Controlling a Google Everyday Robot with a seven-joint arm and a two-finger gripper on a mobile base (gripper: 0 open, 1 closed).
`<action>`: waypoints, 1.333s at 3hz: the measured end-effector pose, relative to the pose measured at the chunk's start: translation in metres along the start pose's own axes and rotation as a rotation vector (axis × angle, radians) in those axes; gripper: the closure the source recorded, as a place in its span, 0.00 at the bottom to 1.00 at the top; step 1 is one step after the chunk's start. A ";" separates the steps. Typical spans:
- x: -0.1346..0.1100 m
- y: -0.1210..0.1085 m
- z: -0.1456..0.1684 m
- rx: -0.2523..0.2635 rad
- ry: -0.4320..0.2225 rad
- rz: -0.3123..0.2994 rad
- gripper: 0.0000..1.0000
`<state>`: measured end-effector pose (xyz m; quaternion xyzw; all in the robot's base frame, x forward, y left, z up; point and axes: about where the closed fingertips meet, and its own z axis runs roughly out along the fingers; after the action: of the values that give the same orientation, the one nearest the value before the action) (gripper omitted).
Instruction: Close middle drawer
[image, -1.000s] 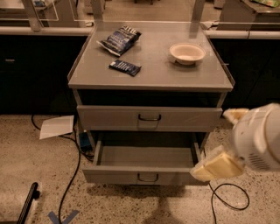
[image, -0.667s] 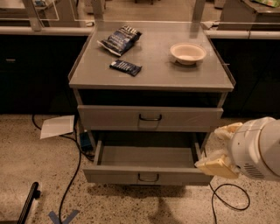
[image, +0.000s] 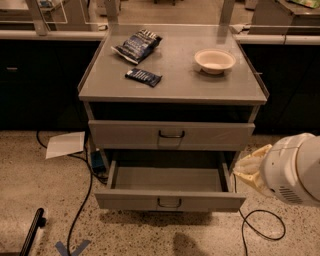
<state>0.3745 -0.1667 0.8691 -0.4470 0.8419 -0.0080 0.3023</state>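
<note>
The middle drawer (image: 170, 199) is pulled out of the grey metal cabinet, with a small dark loop handle (image: 169, 202) at front centre. Its inside looks empty. Above it the taller top drawer (image: 171, 135) is shut. The lowest drawer is hidden beneath the open one. My gripper (image: 252, 171) is at the right of the view, on a bulky white arm (image: 295, 170), close beside the open drawer's right front corner. I cannot tell whether it touches the drawer.
On the cabinet top (image: 172, 75) lie a dark snack bag (image: 137, 45), a small dark bar (image: 143, 77) and a white bowl (image: 214, 60). A sheet of paper (image: 65, 144) and cables (image: 82, 200) lie on the floor at the left. Blue tape (image: 72, 247) marks the floor.
My arm has sunk lower and shifted a little to the right at the frame's edge. The middle drawer stands as far open as before.
</note>
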 end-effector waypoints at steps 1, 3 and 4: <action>0.010 -0.006 0.015 0.004 -0.003 0.034 1.00; 0.052 -0.024 0.122 -0.061 -0.024 0.180 1.00; 0.074 -0.022 0.184 -0.110 -0.053 0.272 1.00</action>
<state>0.4550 -0.1885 0.6884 -0.3448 0.8855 0.0912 0.2978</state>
